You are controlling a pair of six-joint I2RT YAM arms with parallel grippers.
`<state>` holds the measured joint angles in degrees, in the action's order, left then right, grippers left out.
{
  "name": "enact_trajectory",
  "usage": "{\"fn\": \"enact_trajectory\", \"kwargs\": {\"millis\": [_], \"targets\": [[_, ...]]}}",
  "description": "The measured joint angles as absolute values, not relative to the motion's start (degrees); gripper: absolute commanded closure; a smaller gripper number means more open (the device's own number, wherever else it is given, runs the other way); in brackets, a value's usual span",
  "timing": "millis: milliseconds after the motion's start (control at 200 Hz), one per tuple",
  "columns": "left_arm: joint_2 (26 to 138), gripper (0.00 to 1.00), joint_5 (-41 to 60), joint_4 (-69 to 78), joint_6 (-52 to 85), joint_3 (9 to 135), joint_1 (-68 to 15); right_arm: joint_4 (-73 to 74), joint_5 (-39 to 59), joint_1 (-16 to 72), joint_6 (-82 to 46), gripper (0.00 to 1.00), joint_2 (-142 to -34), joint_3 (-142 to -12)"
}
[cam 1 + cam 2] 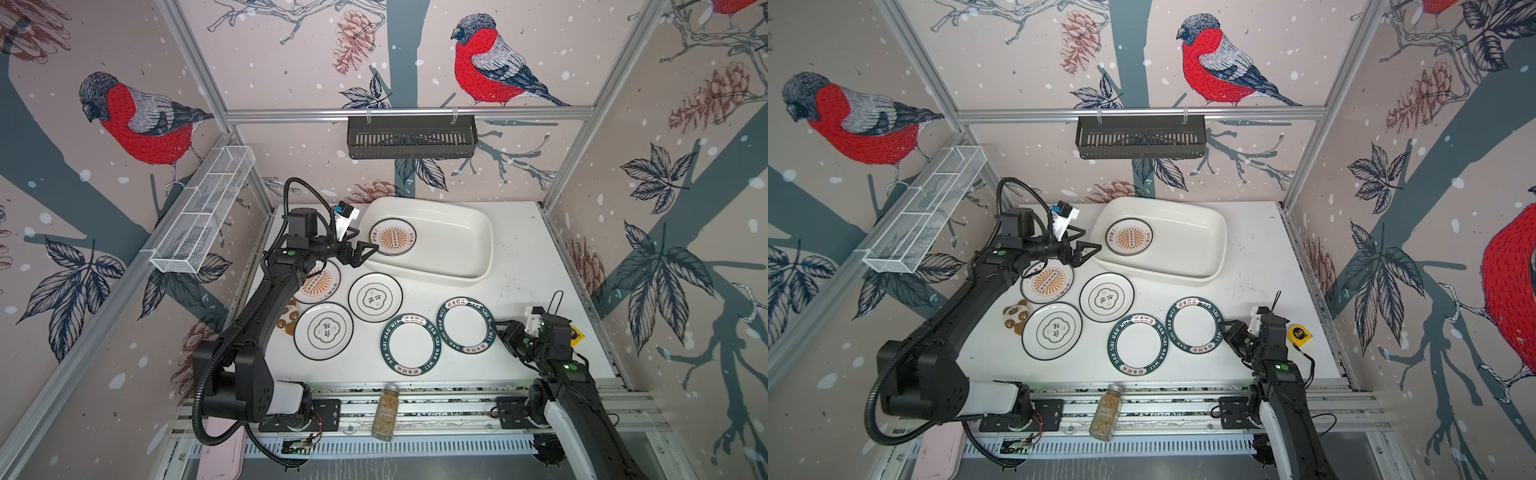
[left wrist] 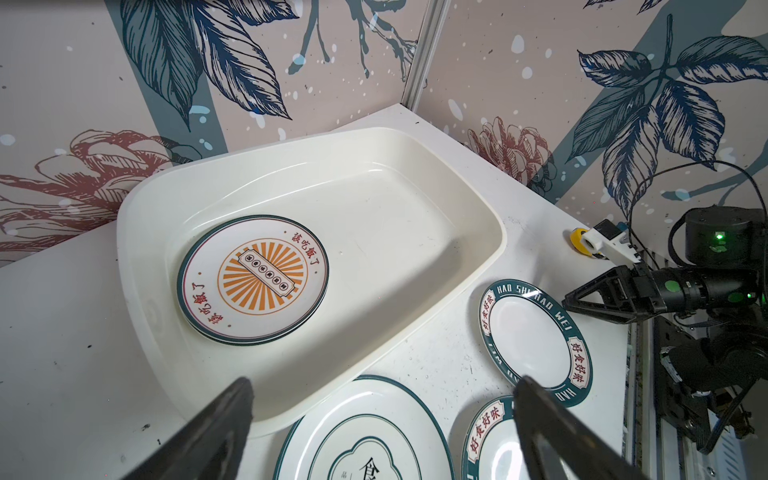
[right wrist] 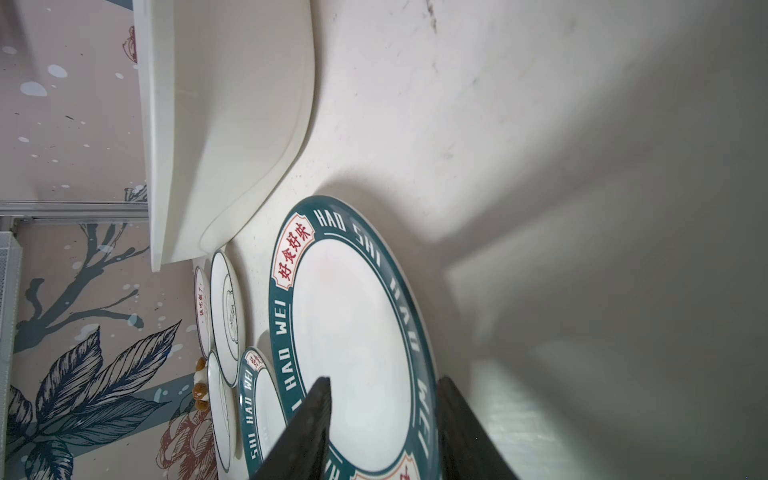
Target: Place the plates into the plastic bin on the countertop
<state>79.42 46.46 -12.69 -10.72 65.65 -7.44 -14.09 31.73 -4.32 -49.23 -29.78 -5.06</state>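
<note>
Astride the green-lettered plate (image 3: 353,332)'s rim sits the right end effector (image 3: 384,380), half-spread. The left end effector (image 2: 382,380) gapes, empty.

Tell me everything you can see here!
countertop: one, white, inside the frame
plastic bin: one, white, back of countertop
sunburst plates: two showing, white and orange, bin and countertop
flower plates: two, white, black-rimmed, countertop left
green-lettered plates: two, white centres, countertop front
coaster: one, brown, beside a flower plate
spice jar: one, clear, front rails
tape measure: one, yellow, countertop right
basket: one, black, back wall
wire rack: one, white, left wall
tray: one, pink, front left edge
left gripper: one, black, jaws open, beside the bin
right gripper: one, black, jaws astride a green-lettered plate's rim
</note>
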Motion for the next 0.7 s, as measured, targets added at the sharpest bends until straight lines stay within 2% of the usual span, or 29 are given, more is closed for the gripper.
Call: {"fn": "enact_trajectory", "kwargs": {"millis": [380,700], "targets": [[79.5,0.03,46.5,-12.7,-10.5,65.6,-7.9,-19.9,31.8,-5.4,-45.8,0.58,-35.8,-7.6],[79.5,0.04,46.9,-12.7,-10.5,65.6,-8.0,-16.6,35.4,-6.2,-43.0,0.62,-44.2,-9.1]]}}
